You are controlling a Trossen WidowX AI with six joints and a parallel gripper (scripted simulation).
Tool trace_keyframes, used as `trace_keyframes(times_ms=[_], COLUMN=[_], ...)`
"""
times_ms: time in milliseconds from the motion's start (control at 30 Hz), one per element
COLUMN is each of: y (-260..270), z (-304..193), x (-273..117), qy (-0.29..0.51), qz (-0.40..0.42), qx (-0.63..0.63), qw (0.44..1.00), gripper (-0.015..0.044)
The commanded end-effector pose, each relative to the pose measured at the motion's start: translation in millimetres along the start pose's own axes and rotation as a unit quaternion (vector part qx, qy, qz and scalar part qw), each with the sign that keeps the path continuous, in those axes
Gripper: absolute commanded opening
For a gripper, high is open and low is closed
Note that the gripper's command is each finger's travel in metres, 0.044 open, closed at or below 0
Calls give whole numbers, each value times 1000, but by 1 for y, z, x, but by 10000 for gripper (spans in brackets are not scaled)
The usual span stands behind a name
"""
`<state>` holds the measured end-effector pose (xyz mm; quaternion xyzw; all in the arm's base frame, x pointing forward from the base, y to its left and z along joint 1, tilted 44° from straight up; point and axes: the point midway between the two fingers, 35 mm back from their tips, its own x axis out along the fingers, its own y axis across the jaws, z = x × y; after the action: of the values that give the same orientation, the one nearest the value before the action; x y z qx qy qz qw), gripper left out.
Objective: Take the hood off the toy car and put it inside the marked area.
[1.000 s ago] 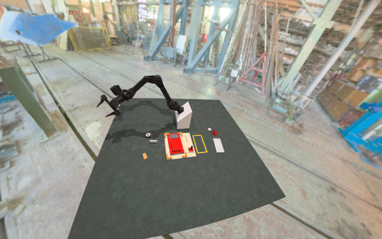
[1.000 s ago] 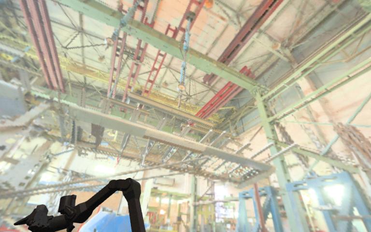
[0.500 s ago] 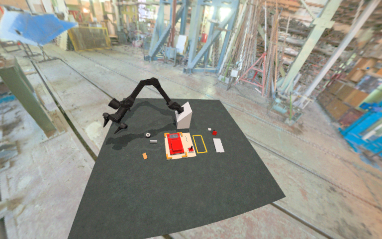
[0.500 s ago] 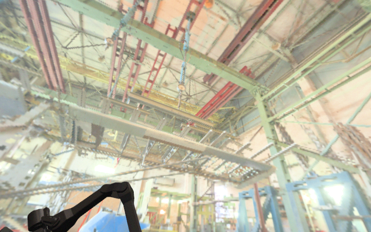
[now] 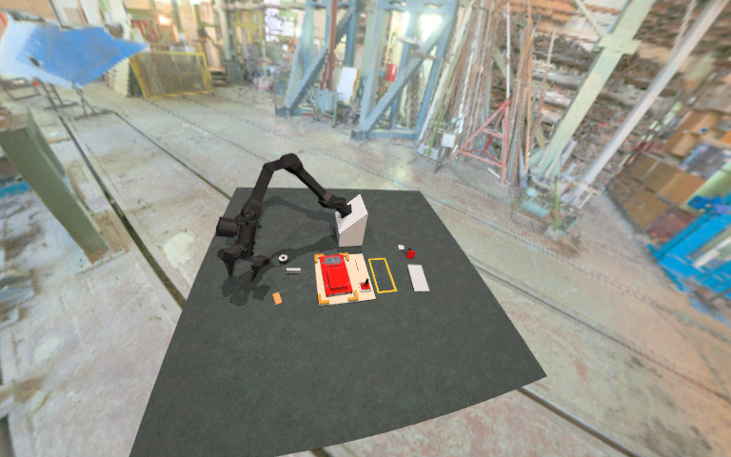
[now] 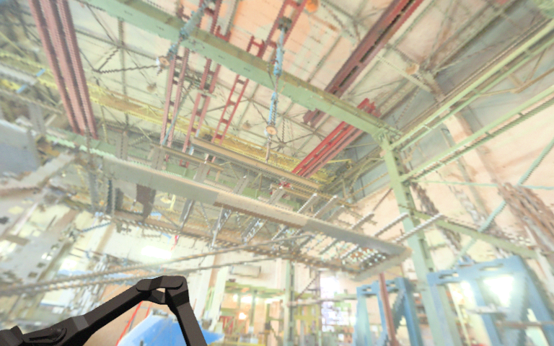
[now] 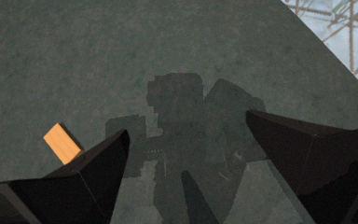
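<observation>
The red toy car [image 5: 335,275] sits on a beige board [image 5: 364,270] between orange corner pieces in the top view. Its raised red front panel, apparently the hood, is on the car behind no obstruction; the seam is too small to see. The marked area, a yellow outline [image 5: 387,291], lies on the table just right of the board, with nothing inside. My gripper [image 5: 242,278] [image 7: 187,125] is open and empty, pointing down above the table's left side, well left of the car. The car is not in the wrist view.
An orange block [image 5: 277,298] [image 7: 63,144] lies near the gripper. A round white-and-black part [image 5: 283,258] and a grey bar [image 5: 293,270] lie left of the board. A small red piece with a black peg [image 5: 365,286] is on the board. A white plate [image 5: 418,278] and red block [image 5: 410,254] lie right.
</observation>
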<state>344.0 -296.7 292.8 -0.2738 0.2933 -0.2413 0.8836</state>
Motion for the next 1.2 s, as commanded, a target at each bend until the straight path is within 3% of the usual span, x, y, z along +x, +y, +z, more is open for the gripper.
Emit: trace_keyframes(times_ms=[0,300,600,900,1167], y=[37,135,229,304,350], z=[0,-8,-24,-42,-54], x=[9,15,-4,-44,-86], qy=[30,128,233,312,333], qz=[36,111,146,130,76], qx=[18,34,-1,-83,-184], qw=[999,985,961,937,922], gripper=[440,440,440,440,440])
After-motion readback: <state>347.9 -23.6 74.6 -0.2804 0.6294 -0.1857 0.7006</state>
